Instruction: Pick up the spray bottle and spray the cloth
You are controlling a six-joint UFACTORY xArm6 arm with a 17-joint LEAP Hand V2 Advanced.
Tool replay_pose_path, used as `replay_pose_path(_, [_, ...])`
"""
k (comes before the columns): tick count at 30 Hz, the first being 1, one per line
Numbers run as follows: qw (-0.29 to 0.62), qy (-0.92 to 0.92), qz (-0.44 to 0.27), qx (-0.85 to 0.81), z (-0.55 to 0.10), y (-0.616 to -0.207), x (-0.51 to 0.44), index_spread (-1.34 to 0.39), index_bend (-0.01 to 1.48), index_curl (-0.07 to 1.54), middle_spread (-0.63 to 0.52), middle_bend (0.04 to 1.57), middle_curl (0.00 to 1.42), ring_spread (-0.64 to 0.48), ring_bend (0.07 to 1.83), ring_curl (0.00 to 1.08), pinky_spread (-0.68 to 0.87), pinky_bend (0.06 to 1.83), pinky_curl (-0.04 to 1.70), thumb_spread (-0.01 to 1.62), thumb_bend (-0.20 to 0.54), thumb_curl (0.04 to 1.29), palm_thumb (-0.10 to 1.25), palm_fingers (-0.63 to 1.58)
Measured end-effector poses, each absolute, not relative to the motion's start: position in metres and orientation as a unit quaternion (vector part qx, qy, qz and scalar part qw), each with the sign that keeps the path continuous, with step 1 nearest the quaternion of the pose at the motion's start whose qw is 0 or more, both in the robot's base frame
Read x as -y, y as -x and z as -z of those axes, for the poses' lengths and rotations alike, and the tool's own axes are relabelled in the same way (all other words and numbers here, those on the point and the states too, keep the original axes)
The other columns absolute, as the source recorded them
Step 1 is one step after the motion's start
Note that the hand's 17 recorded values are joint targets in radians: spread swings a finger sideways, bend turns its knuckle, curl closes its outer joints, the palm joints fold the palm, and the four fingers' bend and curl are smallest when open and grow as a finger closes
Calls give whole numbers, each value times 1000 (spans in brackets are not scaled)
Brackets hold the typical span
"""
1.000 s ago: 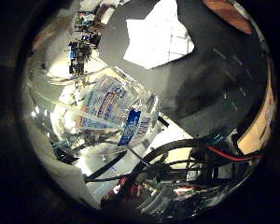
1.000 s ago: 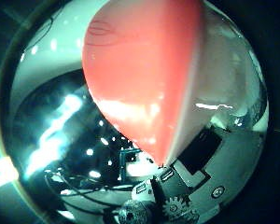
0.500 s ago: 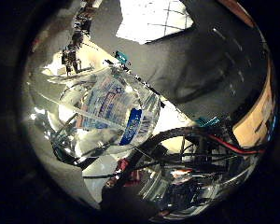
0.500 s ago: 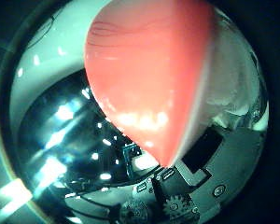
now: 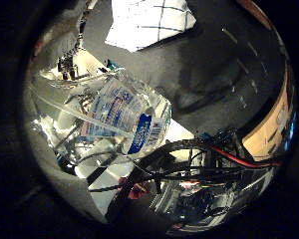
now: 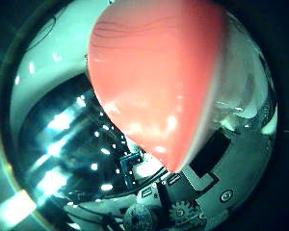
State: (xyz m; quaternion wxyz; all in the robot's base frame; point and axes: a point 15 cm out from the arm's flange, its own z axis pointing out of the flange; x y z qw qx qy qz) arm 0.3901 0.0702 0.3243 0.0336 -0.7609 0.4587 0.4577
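Hand (image 6: 202,192) clamped on spray bottle (image 5: 124,119), clear body tight against palm, red head (image 6: 154,82) filling thumb-side view. Bottle held clear above dark surface (image 5: 214,64). Checked white cloth (image 5: 149,20) flat on surface, well apart from bottle.

A dark grey tabletop (image 5: 224,74) fills the background, with short pale dashes marked across it. Along one side runs a light, tan-coloured strip (image 5: 269,129), perhaps its edge or the floor beyond. Bright light glints in scattered spots off shiny surfaces nearby.
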Motion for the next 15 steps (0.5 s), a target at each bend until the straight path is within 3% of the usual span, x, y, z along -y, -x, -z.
replay_pose_path(15, [36, 761, -456, -461, -322, -394, -78, -253, 1138, 854, -180, 1297, 891, -221, 1376, 811, -202, 1058, 1420, 1364, -7, 489, 957, 1101])
